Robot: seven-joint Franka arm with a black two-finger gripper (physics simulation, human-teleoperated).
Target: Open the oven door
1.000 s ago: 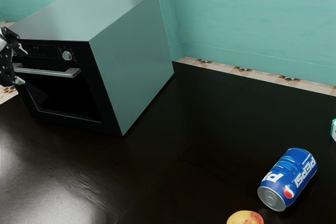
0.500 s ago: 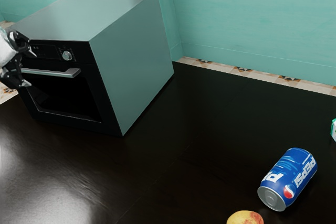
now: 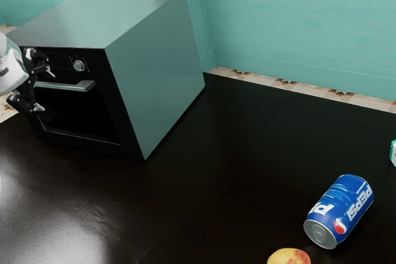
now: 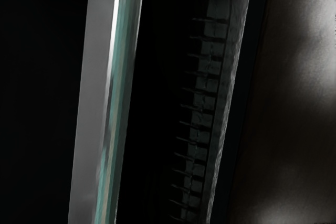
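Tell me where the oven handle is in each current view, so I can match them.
Exterior view: the oven handle crosses the door's upper part, below the silver knob.
Wrist view: the oven handle is the long grey bar.
Shared landmark: the tabletop, beyond the door's lower edge.

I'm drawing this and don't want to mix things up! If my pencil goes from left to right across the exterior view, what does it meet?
My gripper → oven knob → yellow-and-red fruit → blue Pepsi can → small green-and-white thing cut off by the edge.
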